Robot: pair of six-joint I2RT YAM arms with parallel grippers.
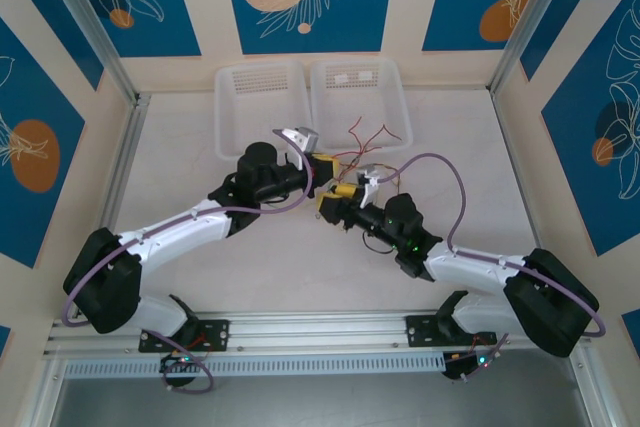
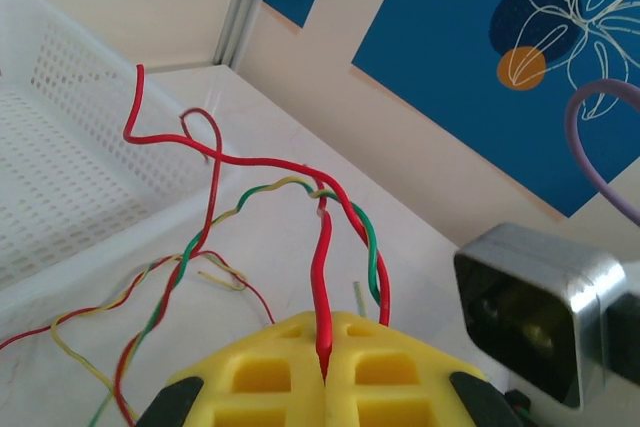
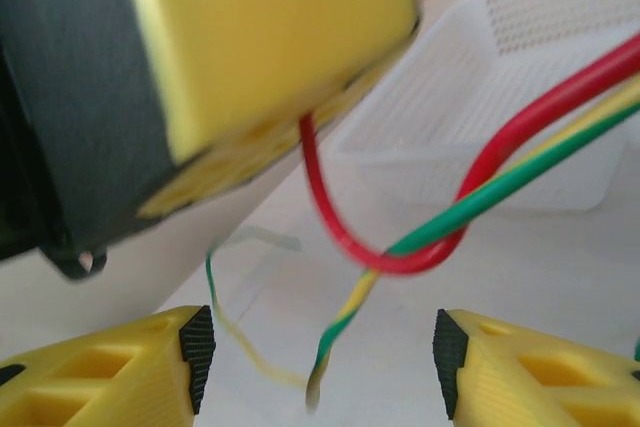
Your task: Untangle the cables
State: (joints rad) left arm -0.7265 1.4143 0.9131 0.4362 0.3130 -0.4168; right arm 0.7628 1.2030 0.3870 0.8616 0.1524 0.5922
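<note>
Top view, L to R.

L basket: white mesh, far side of counter, looks bare inside.

L gripper: mid-counter, just in front of where the two baskets meet. In the wrist view its yellow fingers are pressed together, pinching the red cable. The red rises straight out of the seam, then bends off L toward a basket wall, its free end standing up above the rim.

Green/yellow pair: twisted, runs beside the red, crosses it at the top of the rise, then trails down L over the counter w/ more thin red + yellow strands.

R gripper: just on the near side of the L one, tips facing it. Contact betw. them: cannot tell. In the wrist view its fingers are spread w/ nothing pinched. The tail of the green/yellow pair hangs in the gap, touching neither pad as far as seen. A red loop droops from under the L gripper, which blocks the upper L of that view (blurred).

Cables: tangle lies by the near rim of the R basket, red ends arching over it, rest on counter.

In the way: that basket wall just beyond the tangle; silver camera box close on the R of the L gripper; purple arm cable arcing over the counter R of the tangle.
</note>
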